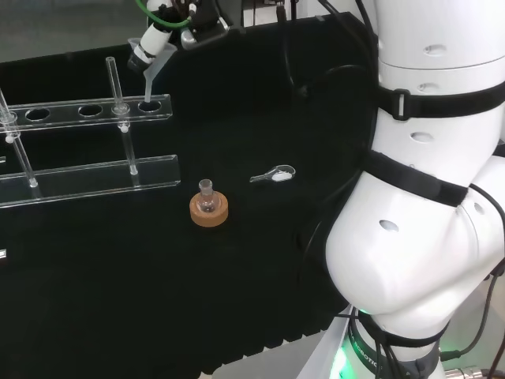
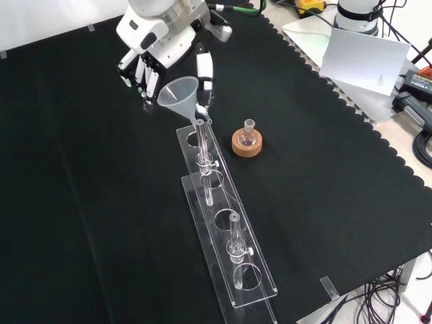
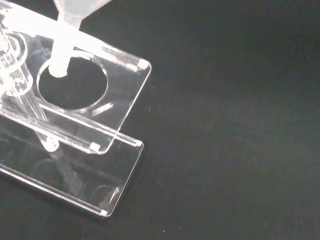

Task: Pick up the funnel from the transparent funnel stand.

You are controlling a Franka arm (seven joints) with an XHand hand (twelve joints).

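Note:
The hand (image 2: 154, 42) is shut on the clear funnel (image 2: 179, 90), with fingers on one side of the cone and the thumb on the other. In the head view the hand (image 1: 155, 38) holds the funnel (image 1: 151, 69) above the right end of the transparent stand (image 1: 87, 111). The stem (image 3: 63, 49) points down at the end hole of the upper shelf (image 3: 121, 88), its tip level with the hole's rim. I cannot tell whether the tip is still inside the hole.
The stand (image 2: 219, 226) has two clear shelves joined by upright rods. A small round flask (image 2: 248, 133) sits on a cork ring (image 1: 209, 212) beside the stand. A small clear scoop (image 1: 274, 175) lies on the black cloth further right in the head view.

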